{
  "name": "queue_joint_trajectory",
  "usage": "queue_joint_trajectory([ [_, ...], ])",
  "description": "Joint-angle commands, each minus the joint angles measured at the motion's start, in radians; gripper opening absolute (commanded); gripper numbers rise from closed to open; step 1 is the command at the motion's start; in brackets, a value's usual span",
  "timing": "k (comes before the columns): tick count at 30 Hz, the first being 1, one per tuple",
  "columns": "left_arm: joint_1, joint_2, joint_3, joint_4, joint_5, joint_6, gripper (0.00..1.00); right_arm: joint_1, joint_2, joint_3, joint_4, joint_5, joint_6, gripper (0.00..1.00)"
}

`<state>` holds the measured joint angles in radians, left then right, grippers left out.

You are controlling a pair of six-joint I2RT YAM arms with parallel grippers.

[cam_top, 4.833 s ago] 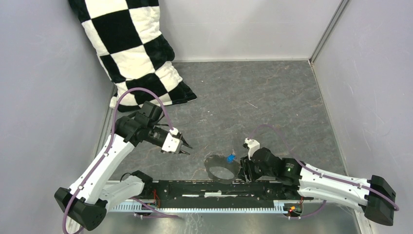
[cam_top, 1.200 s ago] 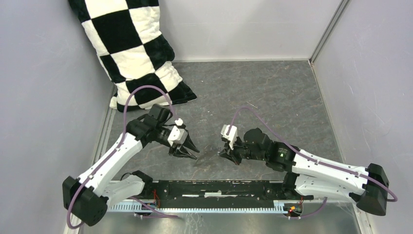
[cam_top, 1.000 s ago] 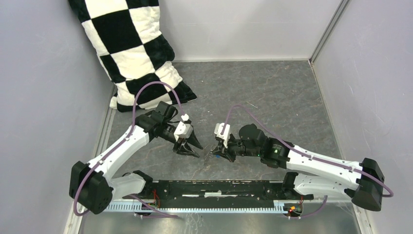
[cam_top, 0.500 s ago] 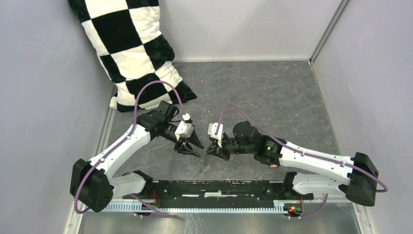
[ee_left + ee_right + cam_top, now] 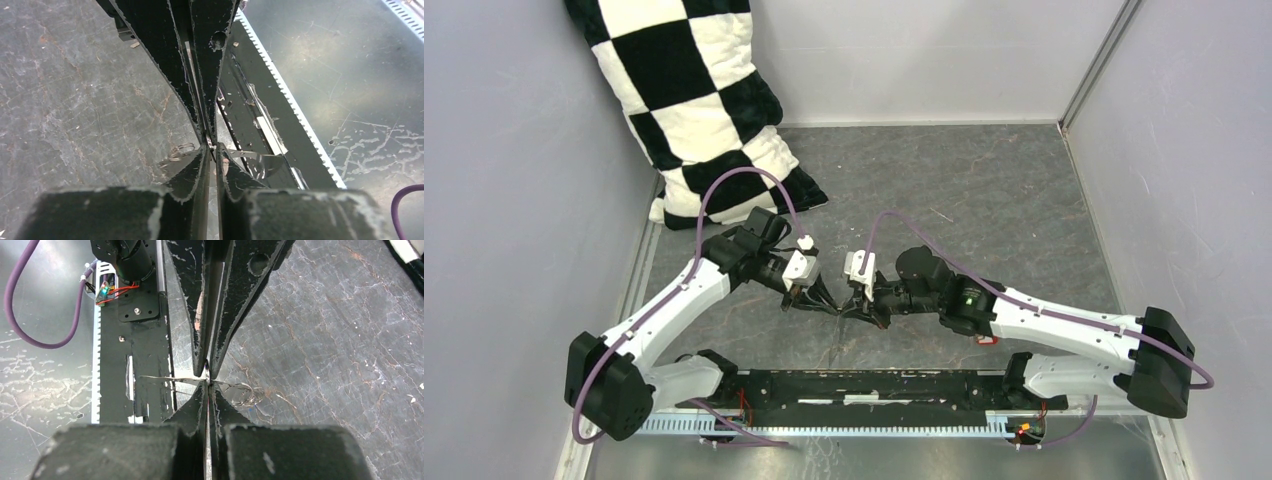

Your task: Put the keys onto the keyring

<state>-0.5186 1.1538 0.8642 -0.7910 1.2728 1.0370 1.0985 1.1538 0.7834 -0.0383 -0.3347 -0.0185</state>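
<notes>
From above, your left claw (image 5: 822, 299) and right claw (image 5: 860, 305) meet tip to tip at the lower centre of the table (image 5: 984, 200). In the left wrist view, your left claw (image 5: 212, 150) at bottom centre is closed to a sliver on the keyring (image 5: 255, 159), a thin grey band running right from the tips, and a small wire ring (image 5: 181, 150) lies just left. In the right wrist view, your right claw (image 5: 208, 385) is pressed together on the keyring (image 5: 155, 381), which runs left at mid frame.

Robot lab test cell: plain grey enclosure walls (image 5: 514, 220), scuffed tabletop (image 5: 984, 210), black mounting rail (image 5: 874, 385), purple cabling (image 5: 8, 295).
</notes>
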Motion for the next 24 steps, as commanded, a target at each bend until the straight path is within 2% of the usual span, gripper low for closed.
queue_joint_trajectory([
  [1, -0.02, -0.042, 0.011, 0.019, -0.013, 0.068, 0.1, 0.003, -0.002, 0.052, 0.072, -0.01, 0.017, 0.0],
  [4, -0.034, -0.047, 0.017, 0.031, -0.017, 0.083, 0.02, 0.002, 0.01, 0.064, 0.078, -0.02, 0.017, 0.01],
  [5, -0.035, -0.049, 0.02, 0.044, -0.018, 0.071, 0.02, 0.002, 0.011, 0.068, 0.079, -0.02, 0.042, 0.04],
  [10, -0.035, -0.079, 0.078, 0.054, 0.002, 0.04, 0.02, -0.004, -0.068, 0.066, 0.094, 0.037, 0.05, 0.32],
  [16, -0.034, -0.141, 0.233, 0.058, 0.093, 0.012, 0.02, -0.03, -0.312, -0.002, 0.165, 0.049, 0.039, 0.48],
  [19, -0.034, -0.155, 0.32, 0.093, 0.145, -0.057, 0.02, -0.035, -0.399, 0.0, 0.17, 0.051, 0.034, 0.49],
  [24, -0.035, -0.201, 0.349, 0.323, 0.199, -0.319, 0.02, -0.034, -0.472, -0.011, 0.275, 0.002, 0.061, 0.48],
])
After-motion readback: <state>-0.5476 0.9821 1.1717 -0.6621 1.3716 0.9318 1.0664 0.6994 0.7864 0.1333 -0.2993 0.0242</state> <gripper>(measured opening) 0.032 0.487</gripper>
